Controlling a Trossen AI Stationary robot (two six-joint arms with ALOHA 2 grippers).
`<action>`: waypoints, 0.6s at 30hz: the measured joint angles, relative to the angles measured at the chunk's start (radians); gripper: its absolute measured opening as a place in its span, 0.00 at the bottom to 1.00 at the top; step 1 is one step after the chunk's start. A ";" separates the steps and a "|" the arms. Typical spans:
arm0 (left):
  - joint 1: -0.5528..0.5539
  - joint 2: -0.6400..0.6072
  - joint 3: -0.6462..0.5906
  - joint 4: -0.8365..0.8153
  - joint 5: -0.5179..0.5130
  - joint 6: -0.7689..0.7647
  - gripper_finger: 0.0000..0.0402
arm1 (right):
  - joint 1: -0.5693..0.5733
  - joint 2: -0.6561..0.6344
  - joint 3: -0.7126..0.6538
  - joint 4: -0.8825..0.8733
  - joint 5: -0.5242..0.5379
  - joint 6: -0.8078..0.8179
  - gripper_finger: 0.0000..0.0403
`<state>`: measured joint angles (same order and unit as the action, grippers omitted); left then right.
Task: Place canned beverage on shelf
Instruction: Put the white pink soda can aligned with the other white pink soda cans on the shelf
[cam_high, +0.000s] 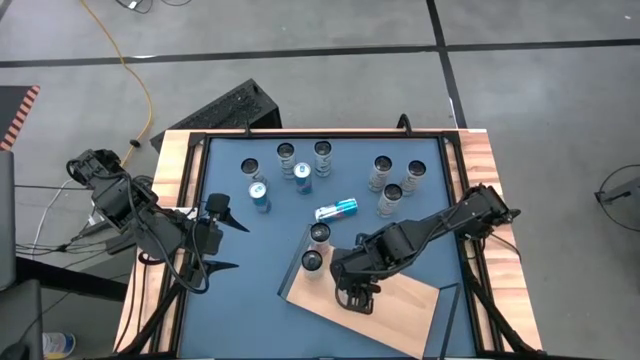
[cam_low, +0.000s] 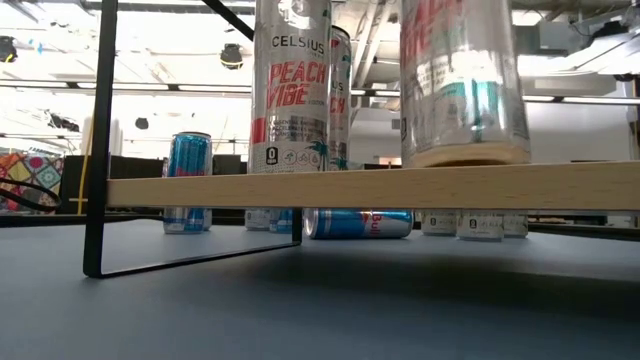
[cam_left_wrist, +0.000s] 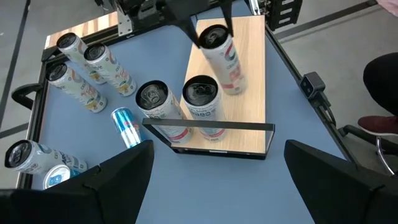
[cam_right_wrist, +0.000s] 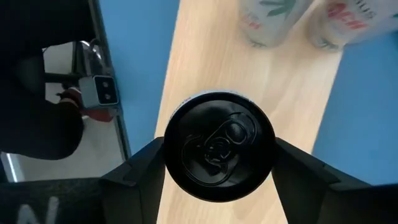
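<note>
— Black-topped can (cam_right_wrist: 214, 146) fills the middle of the right wrist view, standing upright on the shelf (cam_right_wrist: 273, 87) with the right gripper (cam_right_wrist: 217, 171) astride it. How do the jaws stand?

— Apart, one finger on each side of the can, very close to its wall; whether they touch it cannot be told. In the high view the right gripper (cam_high: 357, 293) sits at lower centre and hides that can.

— And the shelf itself?

— Pale wood board (cam_high: 395, 305) with a dark edge, lying at a slant in the lower middle of the high view, its long axis running from upper left to lower right. Two more cans (cam_high: 317, 247) stand upright at its upper-left end.

— The left gripper?

— The left gripper (cam_high: 222, 234) waits at centre left with its jaws wide apart. In the low view the tops of the two nearest cans are cut off.
</note>
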<state>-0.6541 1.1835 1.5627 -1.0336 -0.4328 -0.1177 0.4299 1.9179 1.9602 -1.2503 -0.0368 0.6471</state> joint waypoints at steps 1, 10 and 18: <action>0.000 0.000 0.000 0.000 0.000 0.000 0.87 | 0.001 0.000 0.000 0.002 0.000 0.004 0.62; 0.000 0.027 0.000 0.000 0.001 0.022 0.87 | -0.008 0.002 0.000 0.008 0.008 0.010 0.62; -0.002 0.061 0.000 0.000 -0.007 0.038 0.87 | -0.034 0.003 -0.001 0.034 0.005 -0.011 0.62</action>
<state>-0.6559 1.2449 1.5623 -1.0340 -0.4398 -0.0800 0.3956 1.9213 1.9594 -1.2159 -0.0319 0.6357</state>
